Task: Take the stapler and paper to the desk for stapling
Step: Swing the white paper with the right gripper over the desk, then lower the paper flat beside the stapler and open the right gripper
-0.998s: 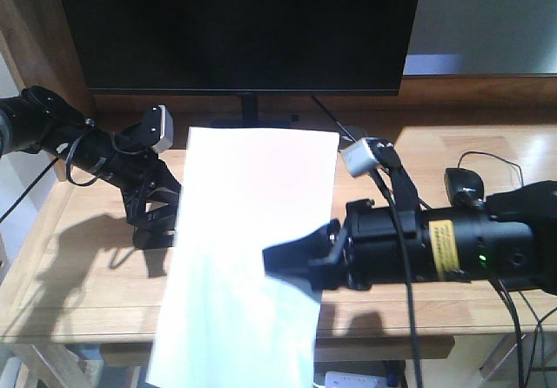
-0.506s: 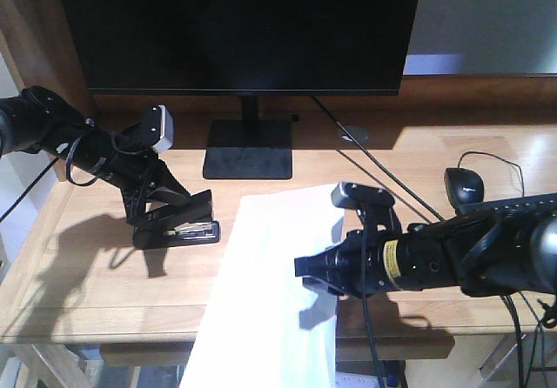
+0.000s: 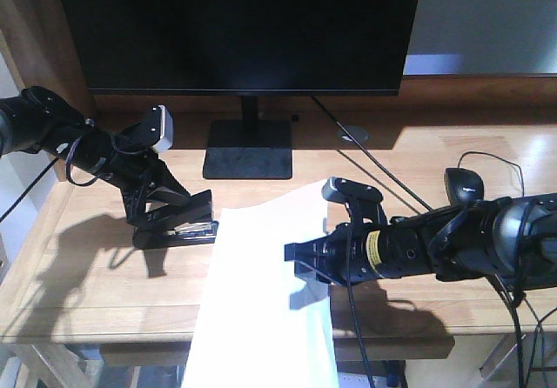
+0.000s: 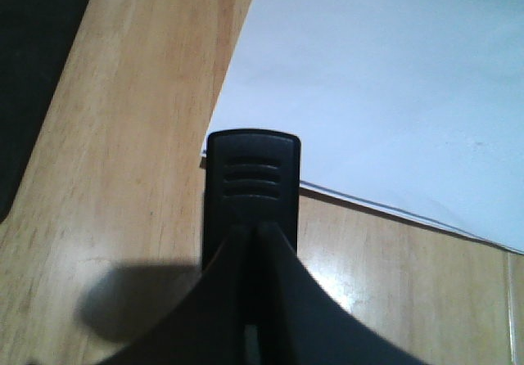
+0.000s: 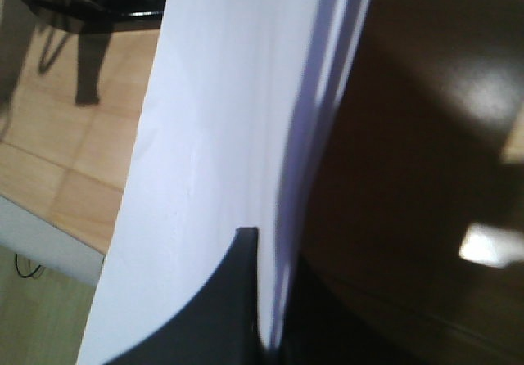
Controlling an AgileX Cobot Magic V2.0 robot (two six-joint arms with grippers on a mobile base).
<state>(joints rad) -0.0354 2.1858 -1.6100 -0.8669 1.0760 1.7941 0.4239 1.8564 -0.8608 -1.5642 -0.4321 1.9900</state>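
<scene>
The black stapler (image 3: pixel 196 229) rests on the desk (image 3: pixel 78 275) left of centre, and my left gripper (image 3: pixel 161 214) is shut on it. From the left wrist, the stapler's ribbed end (image 4: pixel 252 173) pokes out past my closed gripper (image 4: pixel 252 236), overlapping the paper's corner (image 4: pixel 385 78). The white paper (image 3: pixel 265 301) lies sloping over the desk's front edge. My right gripper (image 3: pixel 300 262) is shut on its right edge. In the right wrist view one dark finger (image 5: pixel 233 299) presses on the sheet (image 5: pixel 221 136); the other is hidden behind it.
A black monitor (image 3: pixel 244 27) on a square base (image 3: pixel 248 149) stands at the back. A black mouse (image 3: pixel 464 183) with its cable lies at the right, beside my right arm. The desk's front edge (image 3: pixel 104 340) runs close below both arms.
The paper went from upright in front of the monitor to lying low over the desk's front. My right gripper moved down with it. The left arm and stapler stayed put.
</scene>
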